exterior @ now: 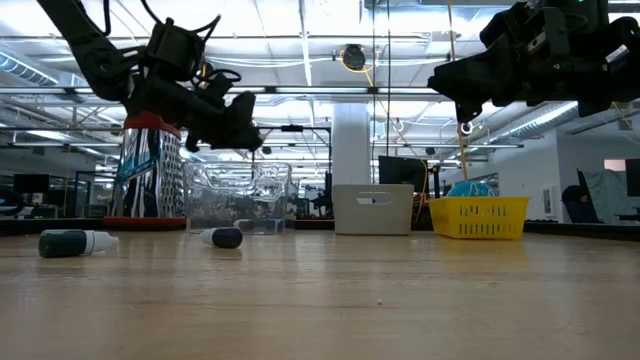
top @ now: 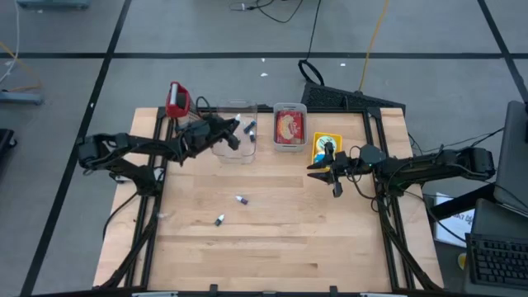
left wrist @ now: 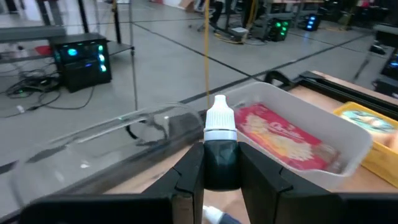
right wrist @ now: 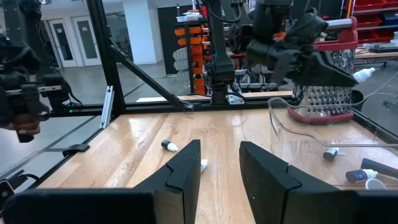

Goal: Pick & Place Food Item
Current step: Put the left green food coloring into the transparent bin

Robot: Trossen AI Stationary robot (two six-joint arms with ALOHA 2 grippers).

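Observation:
My left gripper (top: 233,129) is shut on a small dark bottle with a white cap (left wrist: 220,146), held above the clear plastic container (top: 235,142) at the table's far side. The container holds other small bottles (top: 250,128). Two more small bottles (top: 241,200) (top: 219,219) lie on their sides on the wood table; they also show in the low view (exterior: 75,242) (exterior: 222,238). My right gripper (top: 320,169) is open and empty, raised above the table near the yellow basket (top: 326,147); its fingers (right wrist: 186,168) stand apart. My left gripper pinches the bottle's dark body (left wrist: 221,168) between its two fingers (left wrist: 189,174). The white cap (left wrist: 220,121) sticks out past the fingertips. The fingers come from the table's left, slanting a little down. The bottle is lifted clear, over the clear container's rim (left wrist: 124,134).
A grey bin with a red food packet (top: 289,128) stands between the clear container and the yellow basket. A red-handled grater (top: 177,101) stands at the far left. The near half of the table (top: 272,247) is bare wood.

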